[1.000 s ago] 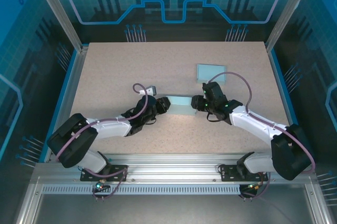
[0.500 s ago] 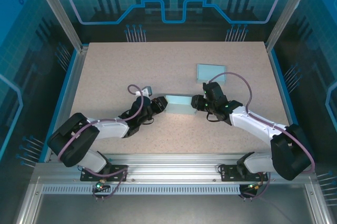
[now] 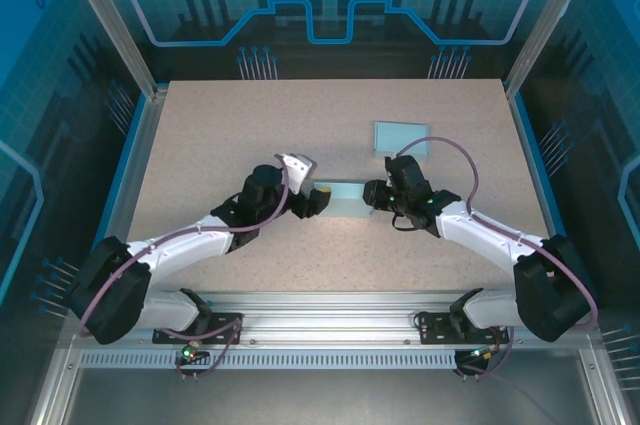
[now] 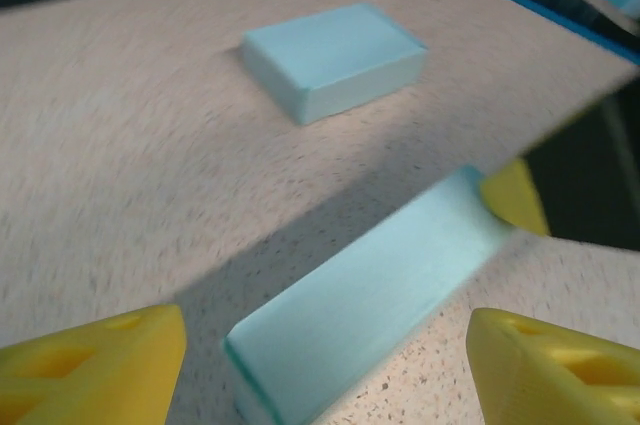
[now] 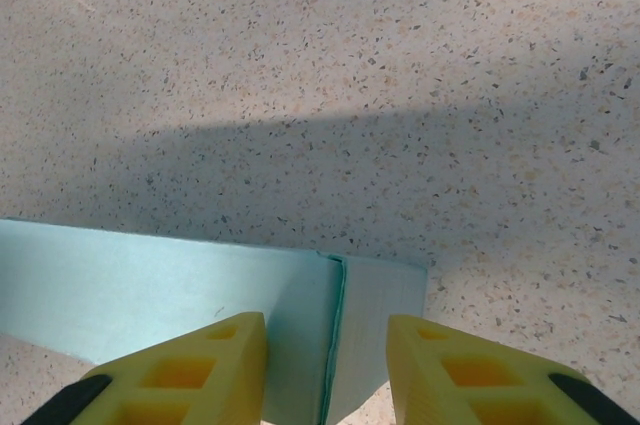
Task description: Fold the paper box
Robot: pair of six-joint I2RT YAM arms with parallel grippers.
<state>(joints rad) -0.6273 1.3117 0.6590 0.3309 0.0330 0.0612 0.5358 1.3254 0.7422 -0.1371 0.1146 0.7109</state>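
Near the middle of the surface [image 3: 220,125] lies the paper box [image 3: 345,201]. It's long, flat, light blue, w/ its flaps shut, so what's inside can't be seen. Further back & to the right sits a 2nd blue box [image 3: 402,137], also shut, well apart from the 1st.

At the paper box's left end is the left tool [image 3: 310,201]. Left wrist cam: its yellow fingers [image 4: 95,365] stand wide apart w/ the box end between them, not touching. It has hold of nothing. That cam also shows the box's long side wall, a yellow tip [image 4: 515,195] of the other arm right at the far end, & the 2nd box as a low closed block.

At the box's right end is the right tool [image 3: 373,195]. Right wrist cam: fingers [image 5: 170,370] partway apart over the box end, where a thin fold line runs between a big panel & a small end flap. Can't tell if they pinch the box or just rest on it.

Top cam: both arms reach in from the near edge, facing each other across the box.
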